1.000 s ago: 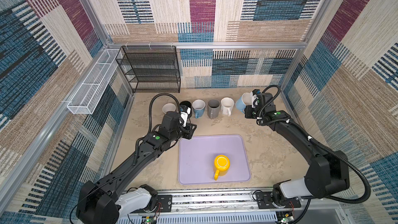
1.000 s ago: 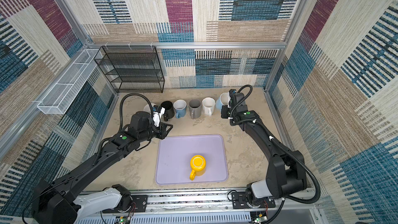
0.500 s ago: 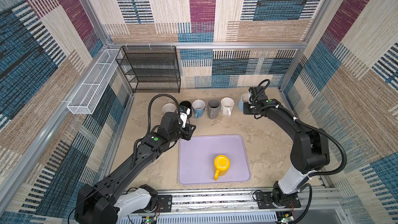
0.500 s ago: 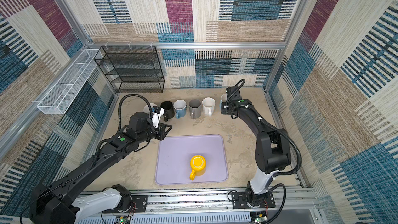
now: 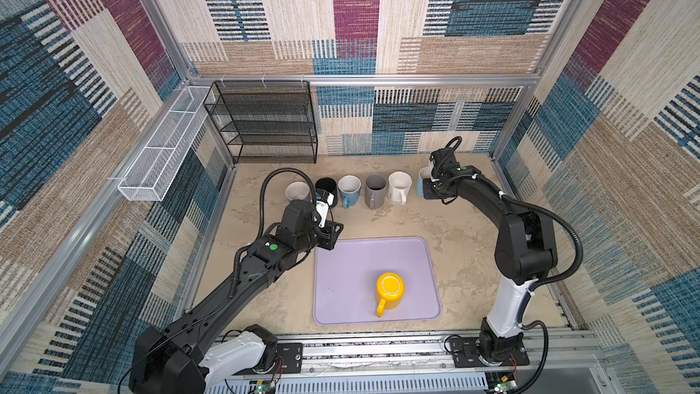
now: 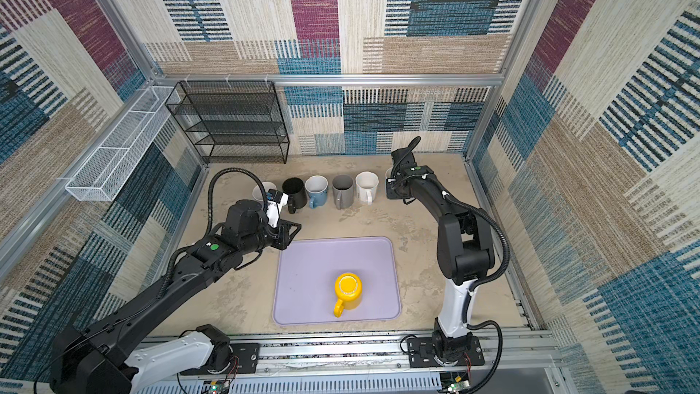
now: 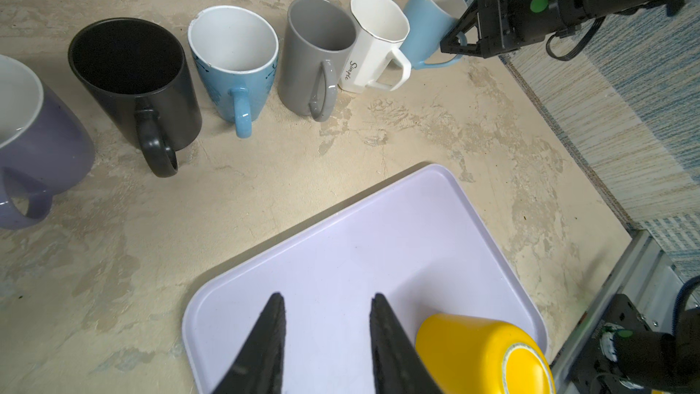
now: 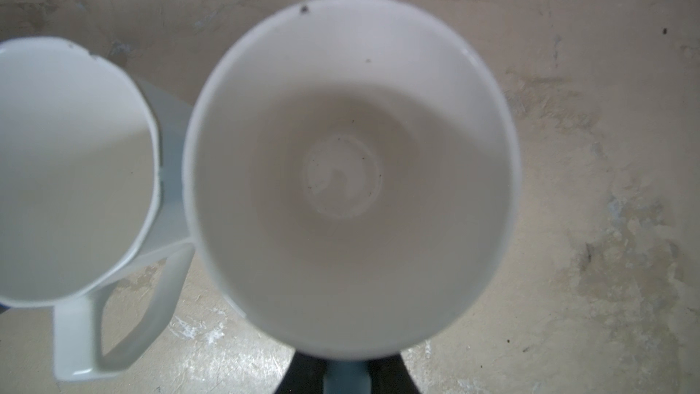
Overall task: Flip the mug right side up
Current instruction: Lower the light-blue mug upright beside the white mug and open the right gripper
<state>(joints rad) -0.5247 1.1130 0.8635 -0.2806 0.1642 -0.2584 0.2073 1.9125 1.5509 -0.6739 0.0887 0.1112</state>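
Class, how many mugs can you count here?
7. Back row, six: lavender, black, blue, grey, white, light blue; yellow mug upside down on the tray. None seems hidden.

Beige tabletop (image 5: 466,259), lavender tray (image 5: 341,267) lay flat on it, behind the tray stood a row, purple mug (image 7: 38,138), black mug (image 7: 151,100), blue mug (image 7: 231,81), grey mug (image 7: 303,70), white mug (image 7: 363,54), wire rack (image 5: 265,123) stood farther behind

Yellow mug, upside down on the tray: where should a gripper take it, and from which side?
Probably the handle, which sticks out toward the tray's near edge, clear of everything. The yellow mug stands base up, so a level approach from the front, jaws across the handle, lets a wrist roll flip it.
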